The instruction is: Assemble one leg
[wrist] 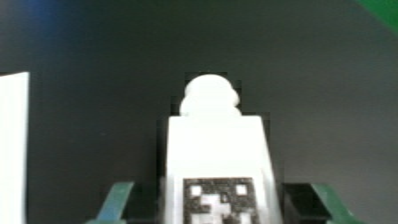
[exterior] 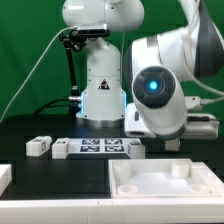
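Note:
In the wrist view the leg point(wrist: 219, 150) is a white post with a rounded peg end point(wrist: 210, 95) pointing away and a black-and-white tag point(wrist: 219, 200) facing the camera. It sits between my green fingers point(wrist: 121, 203). My gripper point(wrist: 219, 208) is shut on the leg and holds it above the dark table. In the exterior view the arm's wrist point(exterior: 158, 95) is raised over the table's right part. The gripper is mostly hidden behind the arm there, but the held leg shows just below the wrist.
The large white rimmed panel point(exterior: 150, 188) with corner sockets lies at the front right. The marker board point(exterior: 100, 147) lies mid-table. Three more small white posts lie beside it point(exterior: 38, 146) point(exterior: 60, 148) point(exterior: 135, 150). A white edge point(wrist: 13, 140) shows beside the leg.

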`<state>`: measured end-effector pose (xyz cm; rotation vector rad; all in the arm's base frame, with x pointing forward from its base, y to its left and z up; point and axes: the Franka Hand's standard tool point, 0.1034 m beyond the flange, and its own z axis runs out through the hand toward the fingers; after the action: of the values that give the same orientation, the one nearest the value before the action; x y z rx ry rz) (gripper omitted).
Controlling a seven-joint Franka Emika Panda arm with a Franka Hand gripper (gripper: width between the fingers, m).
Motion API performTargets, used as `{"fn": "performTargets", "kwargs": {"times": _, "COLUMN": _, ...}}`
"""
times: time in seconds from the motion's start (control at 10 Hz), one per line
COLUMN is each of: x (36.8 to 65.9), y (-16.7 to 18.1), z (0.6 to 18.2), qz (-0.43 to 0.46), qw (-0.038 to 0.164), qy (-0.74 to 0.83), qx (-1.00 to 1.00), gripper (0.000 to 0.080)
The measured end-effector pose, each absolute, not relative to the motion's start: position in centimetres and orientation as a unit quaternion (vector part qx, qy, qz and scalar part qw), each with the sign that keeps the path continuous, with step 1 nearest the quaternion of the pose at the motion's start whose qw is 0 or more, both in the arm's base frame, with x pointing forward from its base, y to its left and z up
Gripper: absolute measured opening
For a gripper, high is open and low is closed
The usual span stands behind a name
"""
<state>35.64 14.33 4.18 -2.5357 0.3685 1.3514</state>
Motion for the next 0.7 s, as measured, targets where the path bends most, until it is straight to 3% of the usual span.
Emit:
{"fn": "performTargets", "kwargs": {"times": 0.1, "x": 36.6, "y": 14.1, "z": 5.8, "qz": 0.46, "qw": 0.129, "qy": 0.121, "qx": -0.87, "gripper": 0.0287}}
{"fn": "performTargets", "kwargs": {"times": 0.3, "x": 38.6, "y": 13.2, "z": 7.5, "qz": 0.435, "qw": 0.144, "qy": 0.133, "qx": -0.879, "gripper": 0.0287}}
{"fn": "performTargets", "kwargs": {"times": 0.5, "x": 38.4, "y": 13.4, "z": 6.8, "qz": 0.428, "qw": 0.14, "qy": 0.134, "qx": -0.883, "gripper": 0.0287}}
{"fn": "performTargets", "kwargs": {"times": 0.7, "x": 39.4, "y": 13.2, "z": 6.6, "qz": 0.339, "qw": 0.129, "qy": 0.143, "qx": -0.921, "gripper": 0.0287}}
